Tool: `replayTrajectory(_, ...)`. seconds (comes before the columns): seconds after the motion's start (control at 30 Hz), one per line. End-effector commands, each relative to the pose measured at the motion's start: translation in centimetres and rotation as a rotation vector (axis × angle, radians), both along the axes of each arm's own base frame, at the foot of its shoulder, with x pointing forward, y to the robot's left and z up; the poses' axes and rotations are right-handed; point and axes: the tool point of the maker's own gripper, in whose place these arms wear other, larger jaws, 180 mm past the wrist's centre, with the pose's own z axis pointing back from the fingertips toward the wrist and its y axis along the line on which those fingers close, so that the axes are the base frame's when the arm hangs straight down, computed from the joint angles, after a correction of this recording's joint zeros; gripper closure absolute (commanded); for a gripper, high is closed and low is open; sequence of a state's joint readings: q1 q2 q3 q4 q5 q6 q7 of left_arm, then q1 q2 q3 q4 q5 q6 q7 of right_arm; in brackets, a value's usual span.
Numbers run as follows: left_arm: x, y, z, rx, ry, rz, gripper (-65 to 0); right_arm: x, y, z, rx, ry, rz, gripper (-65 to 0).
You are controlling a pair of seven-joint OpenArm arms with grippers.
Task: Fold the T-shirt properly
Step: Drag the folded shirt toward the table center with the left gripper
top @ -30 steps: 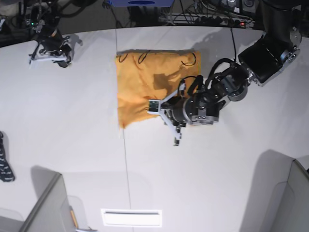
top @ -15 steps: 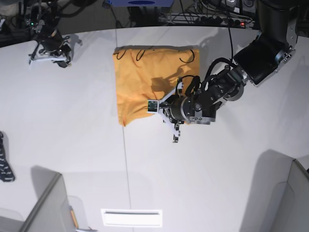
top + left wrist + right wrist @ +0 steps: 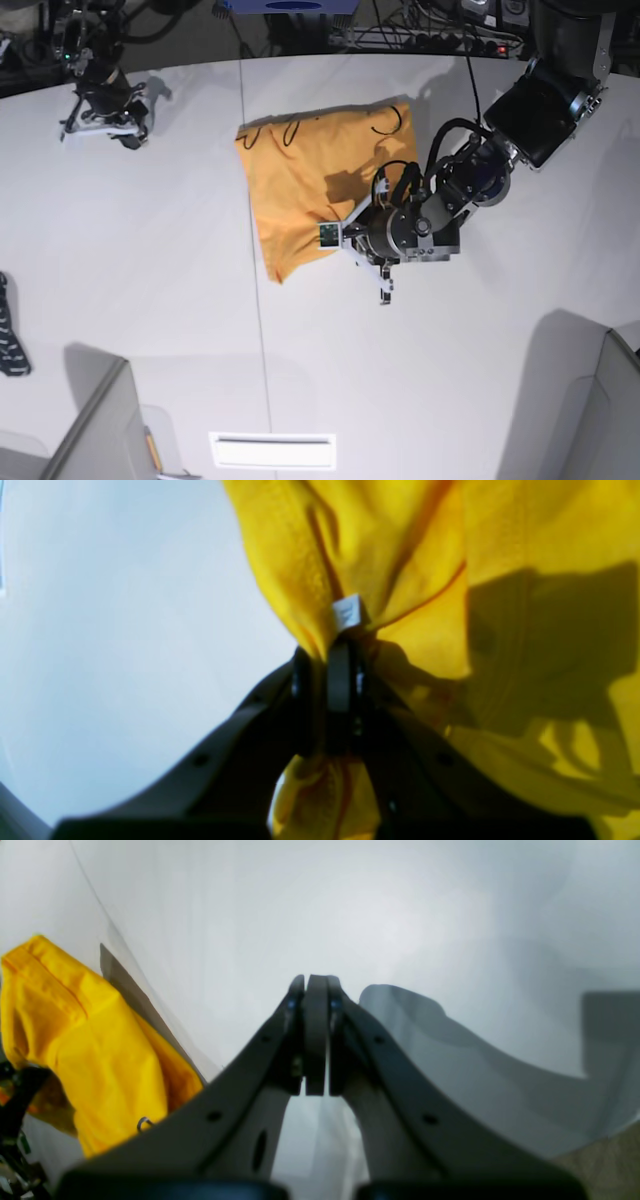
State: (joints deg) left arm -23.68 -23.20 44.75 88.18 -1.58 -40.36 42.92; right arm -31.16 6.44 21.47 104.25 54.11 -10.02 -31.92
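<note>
The T-shirt (image 3: 305,170) was orange-yellow with thin black scribbles at 12 o'clock; the table (image 3: 140,280) was white.

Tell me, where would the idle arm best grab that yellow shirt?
Probably the T-shirt's free near-left corner, approached from the open table on its left. That corner hangs loose and exposed, while the left tool already pinches the cloth by the white tag.

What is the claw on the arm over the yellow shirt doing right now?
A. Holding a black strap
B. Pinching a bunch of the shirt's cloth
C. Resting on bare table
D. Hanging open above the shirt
B: in the left wrist view the left gripper is shut on gathered cloth of the T-shirt, beside its white tag.
</note>
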Motion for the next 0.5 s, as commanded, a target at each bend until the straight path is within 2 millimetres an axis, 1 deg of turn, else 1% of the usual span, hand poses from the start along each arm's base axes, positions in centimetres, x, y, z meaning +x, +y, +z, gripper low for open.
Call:
replayTrajectory(0.0,1.2,-0.4,1.5,-0.020,-0.046,-0.003,0.0,0.6,-0.3,1.0,-0.011,-0.038,0.005,0.0)
replayTrajectory(0.07,1.1,-1.1,1.6,-0.032,-0.044,-0.009,0.0,0.6,-0.3,1.0,-0.011,-0.038,0.005,0.0)
replayTrajectory(0.23,1.1,-1.5,1.6,-0.039,-0.044,-0.011,0.0,0.7,-0.3,1.0,-0.013,-0.038,0.006,0.0)
replayTrajectory(0.3,1.5,-2.4,2.2,-0.052,-0.057,-0.023,0.0,0.7,-0.3,1.0,-0.014,-0.038,0.007,0.0)
replayTrajectory(0.47,1.2,-3.1,2.1,-0.028,-0.060,-0.066,0.0,0.6,-0.3,1.0,-0.013,-0.036,0.009,0.0)
